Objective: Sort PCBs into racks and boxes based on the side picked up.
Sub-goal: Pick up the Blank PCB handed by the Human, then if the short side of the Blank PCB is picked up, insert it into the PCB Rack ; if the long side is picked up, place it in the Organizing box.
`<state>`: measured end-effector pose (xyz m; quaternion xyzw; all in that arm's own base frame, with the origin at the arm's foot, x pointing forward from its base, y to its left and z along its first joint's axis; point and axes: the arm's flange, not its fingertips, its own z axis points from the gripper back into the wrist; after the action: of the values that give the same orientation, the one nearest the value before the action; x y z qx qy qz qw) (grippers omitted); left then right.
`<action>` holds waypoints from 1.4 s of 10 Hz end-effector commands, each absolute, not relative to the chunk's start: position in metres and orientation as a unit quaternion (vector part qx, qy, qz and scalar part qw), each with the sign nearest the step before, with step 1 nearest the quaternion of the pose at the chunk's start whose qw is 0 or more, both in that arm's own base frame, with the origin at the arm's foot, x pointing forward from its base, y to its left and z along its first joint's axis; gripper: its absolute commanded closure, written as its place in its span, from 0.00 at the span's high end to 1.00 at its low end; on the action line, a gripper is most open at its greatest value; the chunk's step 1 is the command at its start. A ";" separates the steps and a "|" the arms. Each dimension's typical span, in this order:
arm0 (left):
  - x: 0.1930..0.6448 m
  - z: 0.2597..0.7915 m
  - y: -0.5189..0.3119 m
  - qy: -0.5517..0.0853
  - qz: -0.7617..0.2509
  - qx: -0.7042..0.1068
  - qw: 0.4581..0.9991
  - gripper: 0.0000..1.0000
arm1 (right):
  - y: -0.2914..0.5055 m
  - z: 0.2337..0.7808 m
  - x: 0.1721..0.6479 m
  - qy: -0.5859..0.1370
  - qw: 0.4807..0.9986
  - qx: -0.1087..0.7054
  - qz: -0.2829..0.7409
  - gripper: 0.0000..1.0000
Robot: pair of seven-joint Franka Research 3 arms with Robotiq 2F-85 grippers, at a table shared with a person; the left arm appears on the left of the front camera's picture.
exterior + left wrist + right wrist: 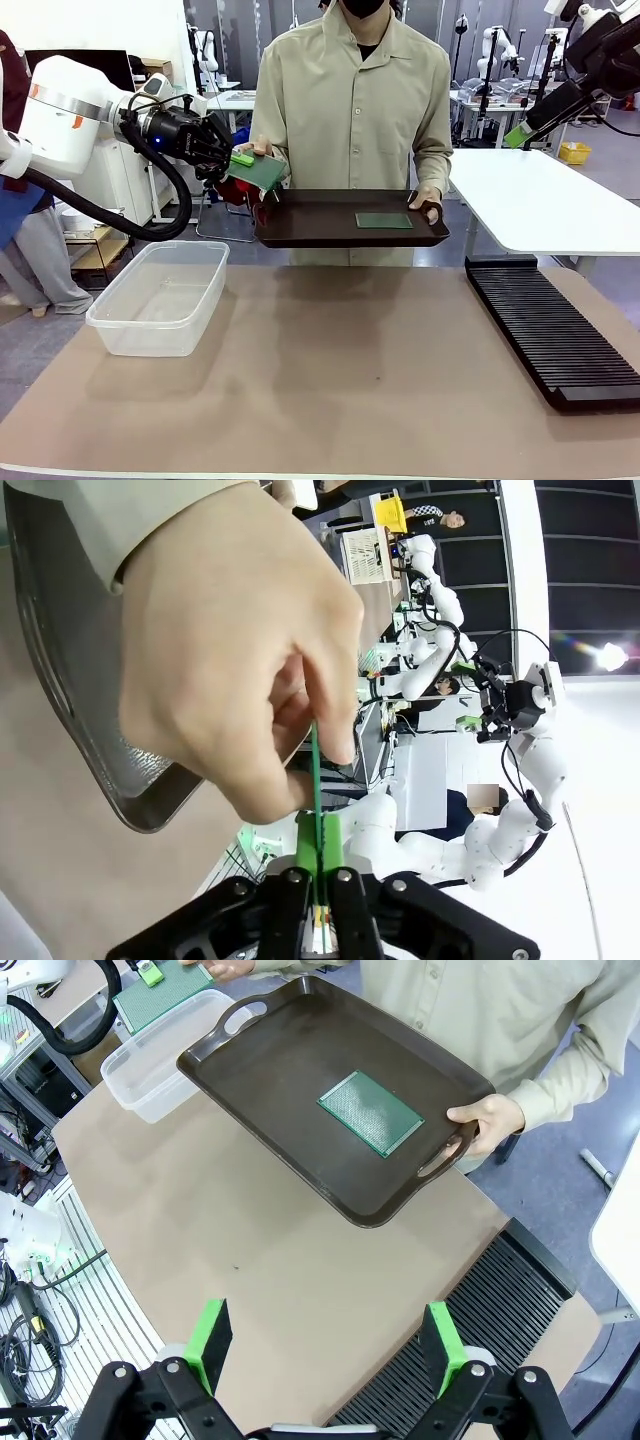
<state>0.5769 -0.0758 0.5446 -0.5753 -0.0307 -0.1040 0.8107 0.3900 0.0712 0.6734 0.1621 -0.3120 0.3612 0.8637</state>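
PCB in left jaws, arm stretched level

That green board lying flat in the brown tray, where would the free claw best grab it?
Probably from above, pinching the two long edges of the PCB across its narrower width. It lies flat on the tray floor inside a raised rim, so its underside is unreachable and a sideways approach is blocked. The right claw is open.
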 end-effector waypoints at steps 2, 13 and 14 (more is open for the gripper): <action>0.566 0.544 -0.075 -0.039 -0.071 -0.591 0.802 0.00 | 0.072 0.671 0.391 -0.310 0.864 0.163 0.362 1.00; 0.577 0.545 -0.075 -0.034 -0.102 -0.575 0.811 0.00 | 0.072 0.671 0.391 -0.310 0.864 0.163 0.362 1.00; 0.577 0.545 -0.075 -0.034 -0.102 -0.575 0.811 0.00 | 0.072 0.671 0.391 -0.310 0.864 0.163 0.362 1.00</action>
<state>0.5751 -0.0749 0.5456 -0.5754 -0.0315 -0.0973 0.8114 0.3900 0.0712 0.6734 0.1621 -0.3120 0.3612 0.8637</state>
